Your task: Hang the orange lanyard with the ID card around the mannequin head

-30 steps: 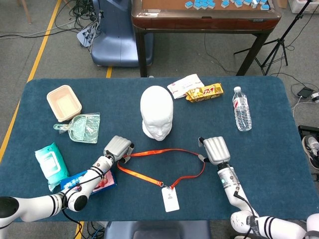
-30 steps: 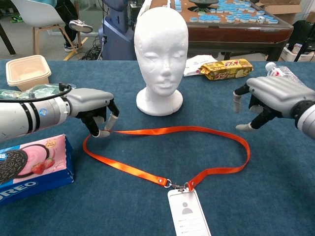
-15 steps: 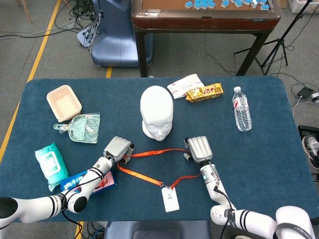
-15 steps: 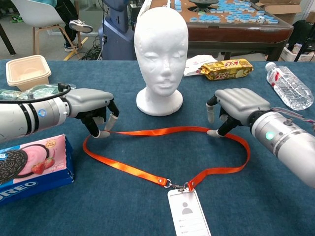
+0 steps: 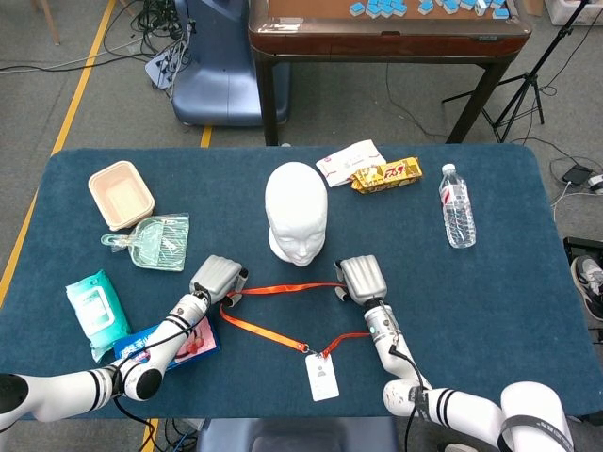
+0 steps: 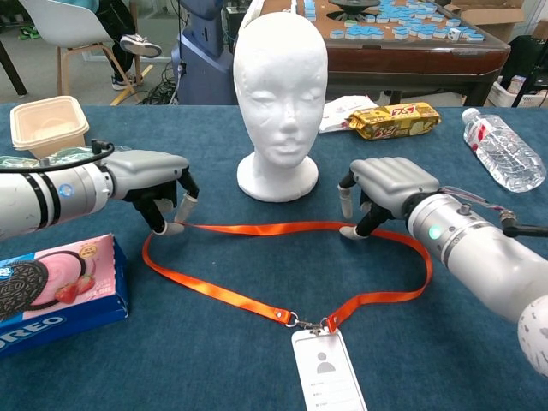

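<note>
The white mannequin head (image 5: 297, 224) (image 6: 281, 94) stands upright mid-table. In front of it the orange lanyard (image 5: 283, 288) (image 6: 274, 229) lies flat in a loop, its ID card (image 5: 321, 377) (image 6: 328, 381) nearest me. My left hand (image 5: 219, 280) (image 6: 150, 175) sits at the loop's left end and pinches the strap between thumb and fingertips (image 6: 171, 227). My right hand (image 5: 363, 279) (image 6: 390, 184) hovers over the far strap on the right, fingers bent down and apart, its thumb tip (image 6: 351, 231) touching the strap without gripping it.
An Oreo box (image 6: 51, 291) and a wipes pack (image 5: 94, 311) lie by my left arm. A beige bowl (image 5: 121, 194) and a green dustpan (image 5: 155, 242) sit at the left. A snack bar (image 5: 386, 174) and a water bottle (image 5: 457, 207) lie at the back right.
My right hand has swept left from outside the loop to the far strap close to the mannequin's base. My left hand shifted slightly left with the strap's end.
</note>
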You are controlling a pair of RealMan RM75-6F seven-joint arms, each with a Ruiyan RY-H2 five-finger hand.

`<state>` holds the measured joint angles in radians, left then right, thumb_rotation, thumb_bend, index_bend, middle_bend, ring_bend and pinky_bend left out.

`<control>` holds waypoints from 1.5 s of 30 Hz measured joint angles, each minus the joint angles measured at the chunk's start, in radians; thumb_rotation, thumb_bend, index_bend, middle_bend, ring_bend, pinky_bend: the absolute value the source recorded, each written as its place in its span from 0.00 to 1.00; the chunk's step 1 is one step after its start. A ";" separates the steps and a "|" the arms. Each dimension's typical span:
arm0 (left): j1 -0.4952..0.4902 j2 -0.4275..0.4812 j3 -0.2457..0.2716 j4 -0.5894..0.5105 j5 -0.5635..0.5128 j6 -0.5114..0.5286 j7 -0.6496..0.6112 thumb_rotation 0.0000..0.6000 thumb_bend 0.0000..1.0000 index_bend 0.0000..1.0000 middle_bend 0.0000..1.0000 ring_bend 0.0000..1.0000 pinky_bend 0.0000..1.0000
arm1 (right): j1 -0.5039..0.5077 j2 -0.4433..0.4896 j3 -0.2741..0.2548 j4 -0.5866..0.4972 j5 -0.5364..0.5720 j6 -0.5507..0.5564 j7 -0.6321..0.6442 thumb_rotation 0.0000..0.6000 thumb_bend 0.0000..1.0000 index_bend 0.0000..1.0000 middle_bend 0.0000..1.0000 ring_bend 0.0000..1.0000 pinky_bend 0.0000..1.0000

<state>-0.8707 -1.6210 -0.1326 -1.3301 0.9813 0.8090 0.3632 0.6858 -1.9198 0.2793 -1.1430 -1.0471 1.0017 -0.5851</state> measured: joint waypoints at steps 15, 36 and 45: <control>0.006 -0.003 0.005 0.013 -0.002 -0.010 -0.014 1.00 0.30 0.62 0.97 0.95 0.83 | 0.025 0.017 -0.016 -0.013 0.056 -0.038 -0.021 1.00 0.29 0.58 1.00 1.00 1.00; 0.011 0.001 0.012 0.002 -0.015 -0.008 0.000 1.00 0.31 0.62 0.97 0.95 0.83 | 0.026 0.044 -0.046 -0.036 0.068 -0.035 0.000 1.00 0.46 0.60 1.00 1.00 1.00; 0.033 0.077 0.005 -0.127 0.057 0.054 -0.022 1.00 0.31 0.62 0.97 0.95 0.83 | 0.001 0.146 -0.058 -0.209 -0.012 0.000 0.070 1.00 0.47 0.60 1.00 1.00 1.00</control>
<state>-0.8375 -1.5438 -0.1277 -1.4575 1.0378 0.8627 0.3408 0.6869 -1.7738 0.2214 -1.3519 -1.0594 1.0015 -0.5154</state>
